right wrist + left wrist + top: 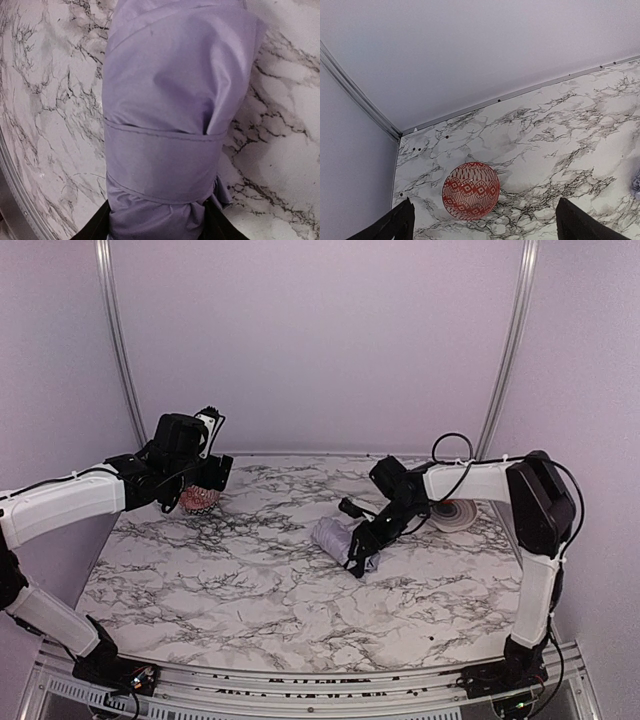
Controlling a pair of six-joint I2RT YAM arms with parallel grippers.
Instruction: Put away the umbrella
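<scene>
The umbrella (pixel 335 537) lies folded on the marble table, a bundle of pale lavender fabric wrapped by a strap. It fills the right wrist view (pixel 175 125). My right gripper (pixel 360 555) is shut on its near end, one black finger on each side (pixel 97 227). Shaft and handle are hidden. My left gripper (pixel 205 490) is open and empty, held above a red patterned bowl at the far left, well away from the umbrella. Its fingertips (pixel 400 225) frame the bowl in the left wrist view.
The red patterned bowl (pixel 471 191) stands near the back left corner (pixel 198 499). A round white and pink disc (pixel 455 514) lies at the back right behind my right arm. Lavender walls close the back and sides.
</scene>
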